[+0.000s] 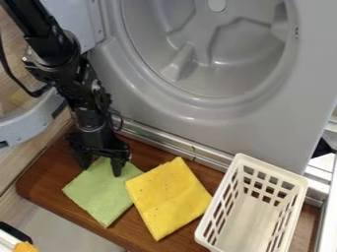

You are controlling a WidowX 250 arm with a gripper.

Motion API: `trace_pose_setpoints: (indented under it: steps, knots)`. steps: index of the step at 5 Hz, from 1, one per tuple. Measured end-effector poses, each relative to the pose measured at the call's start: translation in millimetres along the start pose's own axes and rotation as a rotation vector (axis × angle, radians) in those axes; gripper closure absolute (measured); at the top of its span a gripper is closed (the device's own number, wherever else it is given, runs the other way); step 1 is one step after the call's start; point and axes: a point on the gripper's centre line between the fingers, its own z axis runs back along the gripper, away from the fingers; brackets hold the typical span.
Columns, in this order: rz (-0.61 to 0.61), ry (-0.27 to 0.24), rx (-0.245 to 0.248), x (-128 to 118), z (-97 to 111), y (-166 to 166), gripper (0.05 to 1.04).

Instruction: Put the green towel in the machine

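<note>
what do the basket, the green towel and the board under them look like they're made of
Basket: likely matte plastic, from its moulded slots. Green towel: soft-looking cloth, dull and creased. Board: brown wood or wood-look laminate, showing grain.

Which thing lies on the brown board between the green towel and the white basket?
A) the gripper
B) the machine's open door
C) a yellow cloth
C, because the yellow cloth has the green towel on one side and the white basket on the other.

Matt green cloth (102, 194), glossy wood board (148, 157), white plastic basket (253, 221).
</note>
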Motion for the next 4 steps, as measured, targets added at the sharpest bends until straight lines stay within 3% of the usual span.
trace_pose_setpoints:
  steps: [2,4]
  knots:
    - [0.011,0.018,0.032,-0.5,-13.2,-6.2,0.120]
    - [0.007,0.019,0.020,-1.3,-12.7,-14.3,0.643]
